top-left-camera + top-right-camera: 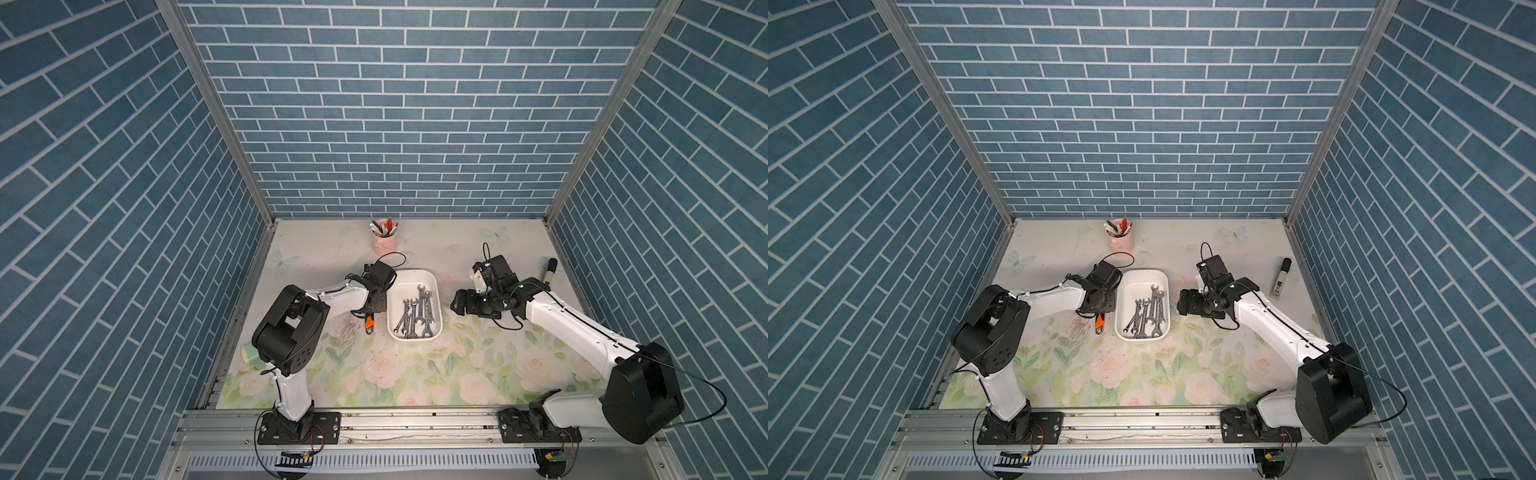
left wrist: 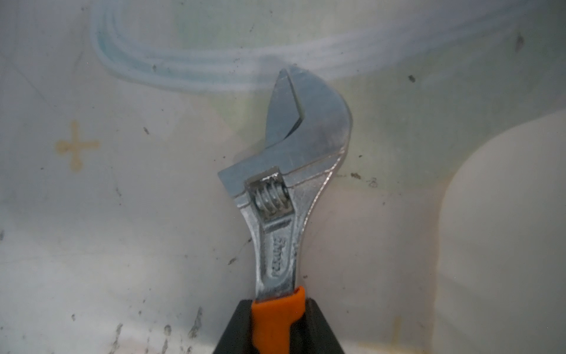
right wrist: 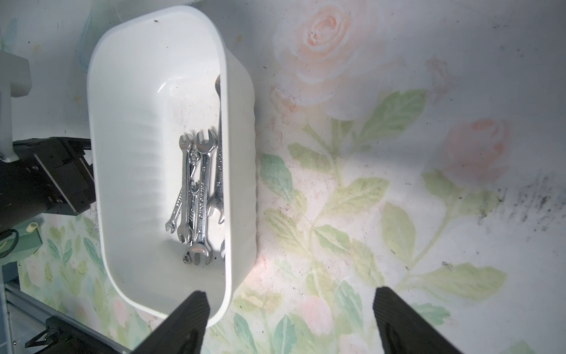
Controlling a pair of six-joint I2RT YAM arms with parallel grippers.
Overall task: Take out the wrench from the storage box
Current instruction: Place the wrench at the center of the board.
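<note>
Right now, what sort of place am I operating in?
Probably a staged robot test cell, not a real workshop: blue brick-print wall panels on aluminium posts, a floral printed mat as tabletop, and a white storage box of wrenches.

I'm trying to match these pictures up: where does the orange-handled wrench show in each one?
In a top view: orange-handled wrench, mid-table, just left of the storage box.
In a top view: same place, left of the box.
Left wrist: centre of the picture, handle clamped in the left gripper.
Right wrist: not in it.
Shared landmark: the white storage box, also in the right wrist view.
</note>
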